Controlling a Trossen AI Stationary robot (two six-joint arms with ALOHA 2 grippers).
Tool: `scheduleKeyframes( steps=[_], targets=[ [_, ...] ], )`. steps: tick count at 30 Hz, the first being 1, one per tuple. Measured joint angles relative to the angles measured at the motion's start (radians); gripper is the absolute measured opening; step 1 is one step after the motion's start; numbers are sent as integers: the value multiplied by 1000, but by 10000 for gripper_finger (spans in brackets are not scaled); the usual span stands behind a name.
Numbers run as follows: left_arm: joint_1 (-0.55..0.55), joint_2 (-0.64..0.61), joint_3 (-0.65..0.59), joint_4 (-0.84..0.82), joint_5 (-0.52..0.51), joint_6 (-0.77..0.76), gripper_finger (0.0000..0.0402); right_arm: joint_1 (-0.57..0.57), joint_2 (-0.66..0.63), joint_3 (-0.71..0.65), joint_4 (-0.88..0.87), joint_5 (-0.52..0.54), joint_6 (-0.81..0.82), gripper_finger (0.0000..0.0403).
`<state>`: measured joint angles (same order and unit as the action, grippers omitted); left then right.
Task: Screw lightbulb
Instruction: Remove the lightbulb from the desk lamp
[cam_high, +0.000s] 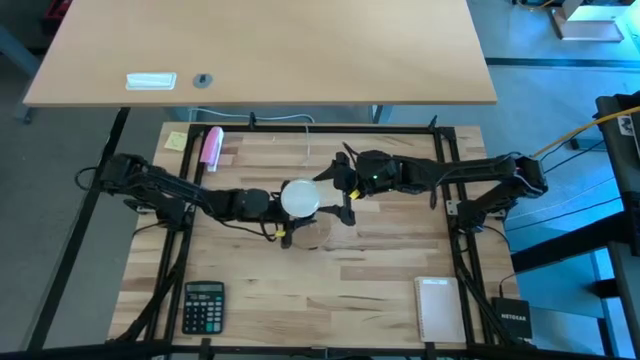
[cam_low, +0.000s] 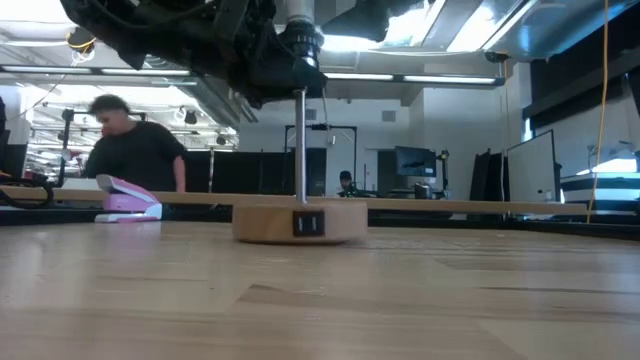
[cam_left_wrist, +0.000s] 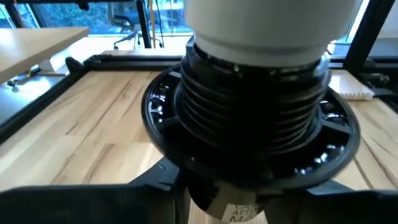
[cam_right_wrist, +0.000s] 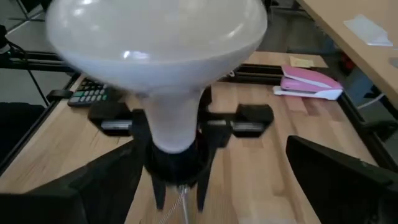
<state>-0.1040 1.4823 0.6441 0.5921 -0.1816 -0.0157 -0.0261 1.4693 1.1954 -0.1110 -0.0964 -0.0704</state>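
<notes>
The white lightbulb (cam_high: 300, 197) stands upright with its narrow neck (cam_right_wrist: 174, 127) in the black threaded socket (cam_left_wrist: 249, 118). The socket tops a thin metal rod (cam_low: 300, 150) that rises from a round wooden disc (cam_low: 300, 222) on the table. My left gripper (cam_high: 272, 206) comes from the table's left and is shut on the socket below its wide collar. My right gripper (cam_right_wrist: 211, 186) comes from the right at bulb height. It is open, with one finger on each side of the bulb's neck, below the globe, and I see no touch. My left gripper pinches the lower part of the socket (cam_left_wrist: 231, 208), under the wide collar, between its two fingers (cam_right_wrist: 249, 118). The fingers come level from the table's left and lie across the upright socket. The socket stays upright on its rod, high above the wooden disc.
A pink stapler (cam_high: 211, 147) and a yellow note (cam_high: 176, 140) lie at the far left. A calculator (cam_high: 204, 305) lies at the near left and a notebook (cam_high: 438, 308) at the near right. A person (cam_low: 135, 150) stands behind the table.
</notes>
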Motion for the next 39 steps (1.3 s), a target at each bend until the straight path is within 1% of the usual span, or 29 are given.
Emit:
scheduleKeyframes(
  steps=[3,6,7,8,11,14,16,21,25,29,31,34,37,39],
  targets=[
    [0,-31,-1,-8,-37,2,126,0,-44,0,-51,10,7,392],
    [-1,-60,-1,-11,-136,-11,126,5,-60,2,-58,9,37,392],
    [-1,-67,-1,-7,-176,-21,126,18,-56,2,-56,28,41,392],
    [-1,-71,-1,-7,-217,-31,126,32,-39,2,-40,68,40,392],
    [-2,-73,2,-8,-324,-67,126,77,21,1,79,256,36,392],
    [-2,-73,4,-7,-376,-97,126,101,80,0,233,421,39,392],
    [-7,-73,4,-8,-416,-112,126,101,116,2,314,498,41,392],
    [-18,-73,5,-7,-429,-104,126,97,181,0,428,541,45,392],
    [-23,-73,5,-3,-429,-96,126,98,203,1,505,522,36,392],
    [-21,-73,5,-4,-430,-92,126,85,209,7,508,510,36,385],
    [-21,-73,5,-1,-430,-92,126,76,209,10,504,497,42,369],
    [-21,-73,6,-2,-431,-90,126,71,209,10,503,475,43,324],
    [-22,-73,6,-2,-431,-87,126,71,209,10,500,462,42,257],
    [-23,-73,6,-4,-431,-87,126,73,209,10,496,447,39,202]
  ],
)
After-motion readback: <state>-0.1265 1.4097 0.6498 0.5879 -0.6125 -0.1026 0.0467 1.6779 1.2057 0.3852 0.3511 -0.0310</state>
